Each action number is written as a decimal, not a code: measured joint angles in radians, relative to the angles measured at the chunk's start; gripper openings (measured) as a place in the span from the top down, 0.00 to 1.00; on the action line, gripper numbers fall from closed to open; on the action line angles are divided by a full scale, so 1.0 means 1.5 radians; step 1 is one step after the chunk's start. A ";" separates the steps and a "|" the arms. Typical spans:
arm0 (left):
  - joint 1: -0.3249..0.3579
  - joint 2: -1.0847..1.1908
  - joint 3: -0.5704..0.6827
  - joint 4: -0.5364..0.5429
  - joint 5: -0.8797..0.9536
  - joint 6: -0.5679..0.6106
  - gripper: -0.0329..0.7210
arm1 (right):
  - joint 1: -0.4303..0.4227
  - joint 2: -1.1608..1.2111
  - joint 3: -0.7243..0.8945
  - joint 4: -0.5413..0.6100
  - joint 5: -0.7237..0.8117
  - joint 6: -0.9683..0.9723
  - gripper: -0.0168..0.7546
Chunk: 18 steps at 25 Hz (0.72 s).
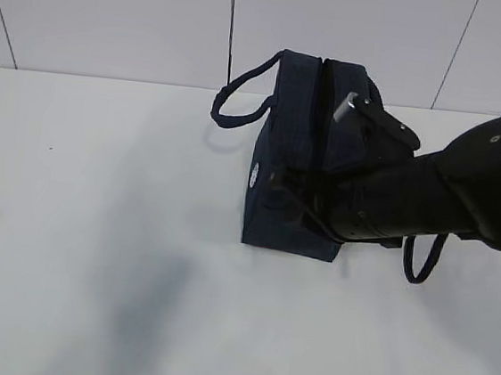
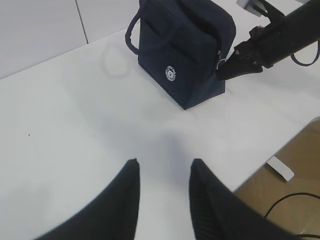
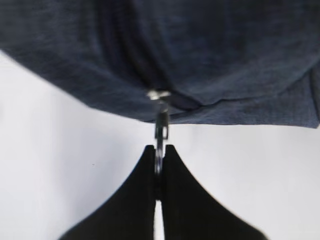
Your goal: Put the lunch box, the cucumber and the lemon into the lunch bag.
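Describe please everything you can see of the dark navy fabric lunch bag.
The boxy dark navy fabric lunch bag stands upright on the white table. It has two loop handles, one on each long side, and a small round white logo on one long side. Its top zipper looks closed. A metal ring pull hangs at the zipper's end, pinched by the black right hand. The left hand is open, apart from it.
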 joint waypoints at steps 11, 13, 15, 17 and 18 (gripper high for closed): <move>0.000 0.000 0.000 -0.021 -0.033 0.000 0.64 | -0.001 -0.072 0.000 -0.041 0.066 0.000 0.98; 0.000 0.000 0.000 -0.028 -0.038 0.000 0.64 | -0.001 -0.084 0.000 -0.047 0.076 0.000 0.98; 0.000 0.000 0.000 -0.034 -0.039 0.000 0.64 | -0.001 -0.096 0.000 -0.054 0.083 0.000 0.98; 0.000 0.000 0.000 -0.045 -0.044 0.000 0.64 | -0.001 -0.103 0.000 -0.063 0.092 0.000 0.98; 0.000 0.000 0.000 -0.049 -0.049 0.000 0.64 | -0.001 -0.106 0.000 -0.068 0.094 0.000 0.98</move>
